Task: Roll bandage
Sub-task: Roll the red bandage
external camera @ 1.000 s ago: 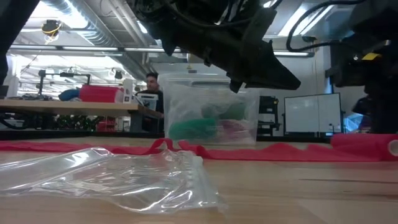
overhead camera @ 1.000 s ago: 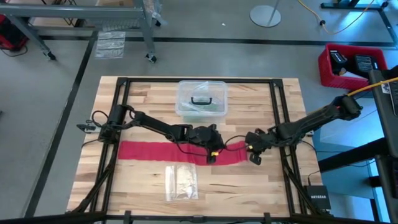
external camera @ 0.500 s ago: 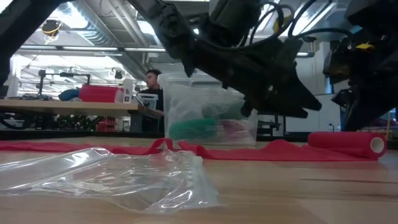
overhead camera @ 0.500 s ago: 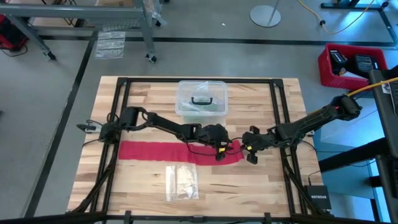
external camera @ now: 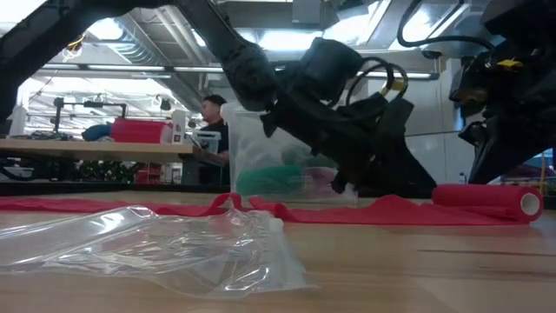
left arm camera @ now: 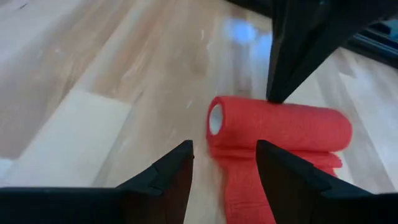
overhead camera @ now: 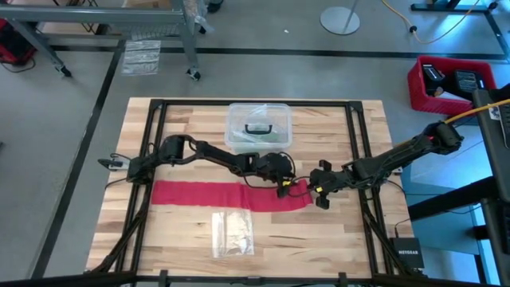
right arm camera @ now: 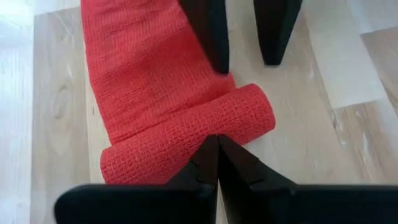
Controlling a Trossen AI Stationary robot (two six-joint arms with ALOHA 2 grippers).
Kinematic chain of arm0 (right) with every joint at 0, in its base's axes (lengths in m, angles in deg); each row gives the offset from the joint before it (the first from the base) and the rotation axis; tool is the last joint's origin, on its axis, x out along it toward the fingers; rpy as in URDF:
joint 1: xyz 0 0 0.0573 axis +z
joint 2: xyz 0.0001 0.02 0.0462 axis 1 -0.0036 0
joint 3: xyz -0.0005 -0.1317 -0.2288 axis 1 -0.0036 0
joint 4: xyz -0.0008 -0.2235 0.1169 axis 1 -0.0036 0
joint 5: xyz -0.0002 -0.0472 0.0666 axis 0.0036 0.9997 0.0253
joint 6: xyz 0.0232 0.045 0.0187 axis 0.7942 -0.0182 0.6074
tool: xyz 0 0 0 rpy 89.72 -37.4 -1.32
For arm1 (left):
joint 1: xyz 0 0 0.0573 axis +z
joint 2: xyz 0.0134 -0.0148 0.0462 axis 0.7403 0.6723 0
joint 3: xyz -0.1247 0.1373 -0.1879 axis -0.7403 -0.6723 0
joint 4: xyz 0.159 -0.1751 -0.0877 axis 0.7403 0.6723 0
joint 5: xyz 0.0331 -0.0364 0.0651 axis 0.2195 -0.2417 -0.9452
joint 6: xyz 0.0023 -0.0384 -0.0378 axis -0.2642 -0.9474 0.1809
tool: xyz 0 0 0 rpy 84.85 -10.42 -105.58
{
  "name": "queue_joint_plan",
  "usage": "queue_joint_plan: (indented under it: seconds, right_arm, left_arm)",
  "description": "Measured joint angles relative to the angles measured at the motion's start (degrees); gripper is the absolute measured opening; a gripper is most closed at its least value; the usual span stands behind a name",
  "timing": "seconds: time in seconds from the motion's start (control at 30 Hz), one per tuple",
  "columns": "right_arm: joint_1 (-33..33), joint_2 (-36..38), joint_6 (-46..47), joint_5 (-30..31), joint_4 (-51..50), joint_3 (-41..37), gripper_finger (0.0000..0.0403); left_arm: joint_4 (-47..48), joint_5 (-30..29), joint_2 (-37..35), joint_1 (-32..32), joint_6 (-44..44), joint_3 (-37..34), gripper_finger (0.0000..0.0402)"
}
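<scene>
The bandage (overhead camera: 239, 195) lies flat in front of the clear box (overhead camera: 257, 126), its rolled end (left arm camera: 277, 129) between the left gripper (left arm camera: 224, 167) — fingers apart — and the right gripper (right arm camera: 217, 163), pinched shut. Soft and light — best pressed at the roll's ends.

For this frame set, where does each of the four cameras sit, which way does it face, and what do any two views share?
High: overhead, straight down on the table; both arms, bandage.
Low: table height, level toward the room; dark arms above the plastic bag.
Left wrist: past the open left gripper at the rolled end.
Right wrist: past the shut right gripper at the same roll.
Shared: both wrist views show the roll and the other gripper.
</scene>
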Motion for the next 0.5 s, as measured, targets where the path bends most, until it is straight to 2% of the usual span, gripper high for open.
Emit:
queue_joint_plan:
  seconds: [0.2, 0.5]
  right_arm:
    - [0.0, -0.43, -0.99, 0.01, 0.77, 0.0, 0.001]
    - [0.01, -4.64, -2.4, 0.88, 6.34, 0.15, 0.001]
  left_arm:
    - [-4.92, 0.09, 1.56, -0.15, 3.71, 0.09, 0.0169]
    - [-5.43, 0.47, 2.36, -0.07, 4.6, 0.04, 0.0169]
